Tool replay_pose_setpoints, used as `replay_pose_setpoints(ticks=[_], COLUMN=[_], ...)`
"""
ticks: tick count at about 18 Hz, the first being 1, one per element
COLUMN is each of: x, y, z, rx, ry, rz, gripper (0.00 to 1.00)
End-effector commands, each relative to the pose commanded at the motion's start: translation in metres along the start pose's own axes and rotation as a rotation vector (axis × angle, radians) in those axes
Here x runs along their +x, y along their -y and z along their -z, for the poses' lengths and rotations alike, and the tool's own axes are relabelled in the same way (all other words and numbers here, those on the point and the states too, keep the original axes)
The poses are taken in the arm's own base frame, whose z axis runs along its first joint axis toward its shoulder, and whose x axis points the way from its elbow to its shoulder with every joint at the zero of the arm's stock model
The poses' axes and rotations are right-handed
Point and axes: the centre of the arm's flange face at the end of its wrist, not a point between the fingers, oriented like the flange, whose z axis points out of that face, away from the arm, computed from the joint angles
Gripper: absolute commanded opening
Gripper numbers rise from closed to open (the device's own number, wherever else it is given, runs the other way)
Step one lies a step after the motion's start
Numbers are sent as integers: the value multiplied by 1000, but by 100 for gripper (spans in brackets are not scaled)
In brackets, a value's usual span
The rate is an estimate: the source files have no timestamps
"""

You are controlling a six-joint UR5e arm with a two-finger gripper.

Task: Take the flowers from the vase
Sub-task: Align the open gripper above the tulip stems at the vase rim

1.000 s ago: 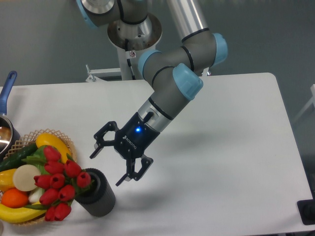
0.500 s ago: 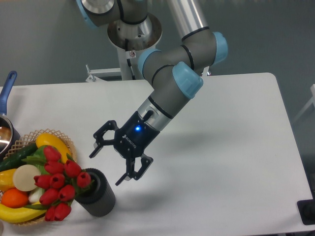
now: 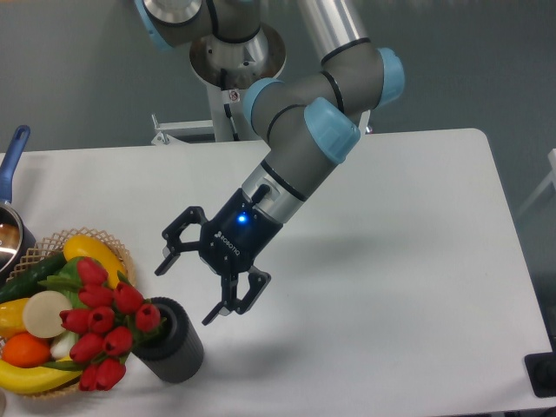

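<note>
- Taking the vase (image 3: 174, 342) as landmark: the gripper (image 3: 193, 287) hangs just above and slightly right of its mouth, apart from it, fingers spread wide with nothing between them.
- The flowers (image 3: 102, 327) lie down-left of the gripper, the buds spilling leftward from the vase mouth and overhanging the wicker basket (image 3: 117, 252).
- The bunch's long axis appears to run from the vase mouth out to the left and slightly down; stems are mostly hidden behind the buds, so the exact lean cannot be confirmed.
- Judgement: the coming move turns on this offset. The gripper needs to travel left and down, past the vase rim, to bracket the bunch near the stems.
- Condition of the flowers: red tulip buds, tightly clustered, a few green leaves showing; nearest bud sits right at the vase rim.
- Vase: short, dark, cylindrical, apparently tilted toward the left, standing on the table (image 3: 400, 287) touching or just beside the basket's right edge.
- Risk noted: the lower finger is close to the vase and could knock it.
</note>
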Motion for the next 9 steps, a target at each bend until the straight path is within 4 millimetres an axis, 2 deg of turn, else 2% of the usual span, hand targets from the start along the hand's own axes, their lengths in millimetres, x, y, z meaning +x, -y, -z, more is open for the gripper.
replay_pose_setpoints(ticks=[3,6,9], x=[-8,-8,-12], y=[9,1,-8], z=[-2,-4,4], rx=[6,3,3], ry=[4,-2,8], rz=[-19,-13,6], gripper=[100,100,100])
